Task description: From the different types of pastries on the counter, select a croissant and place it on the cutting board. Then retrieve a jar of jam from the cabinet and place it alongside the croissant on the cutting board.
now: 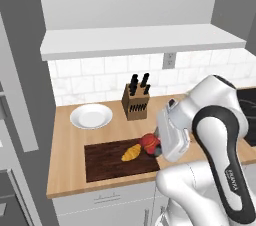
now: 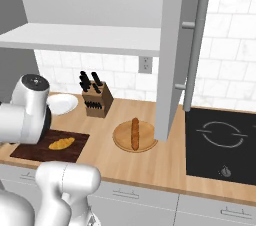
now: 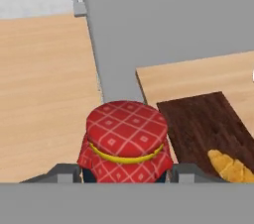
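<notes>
- Table point(image 1: 70, 145) of light tan wood runs along the tiled wall, with white drawer fronts below its front edge.
- Pale grey cabinet point(image 1: 135, 40) hangs as a long flat shelf above the table; in the right base view its open door point(image 2: 172, 50) with a long bar handle stands out toward the camera.
- Black cooktop point(image 2: 220, 142) is set into the table at the right end, well apart from the boards.
- Dark brown cutting board point(image 1: 107, 162) lies flat near the front edge of the table, its grain visible.
- Round light-wood board point(image 2: 145, 137) sits between the cutting board and the cooktop, carrying a long brown baguette-like stick point(image 2: 134, 133) laid across it.
- White plate point(image 1: 91, 116) rests behind the cutting board, near the wall, beside a wooden knife block point(image 1: 135, 101) with black handles.
- Jar of jam point(image 3: 125, 141), with a red checked cloth lid tied by a yellow band, is clasped by the end effector point(image 3: 124, 173); a finger point(image 3: 62, 172) presses in at each side of it. In the left base view the jar point(image 1: 149, 142) hangs at the right end of the cutting board; whether it touches the wood I cannot tell.
- Croissant point(image 1: 131, 152), small and golden-orange, lies on the cutting board just beside the jar, on its left in the left base view.
</notes>
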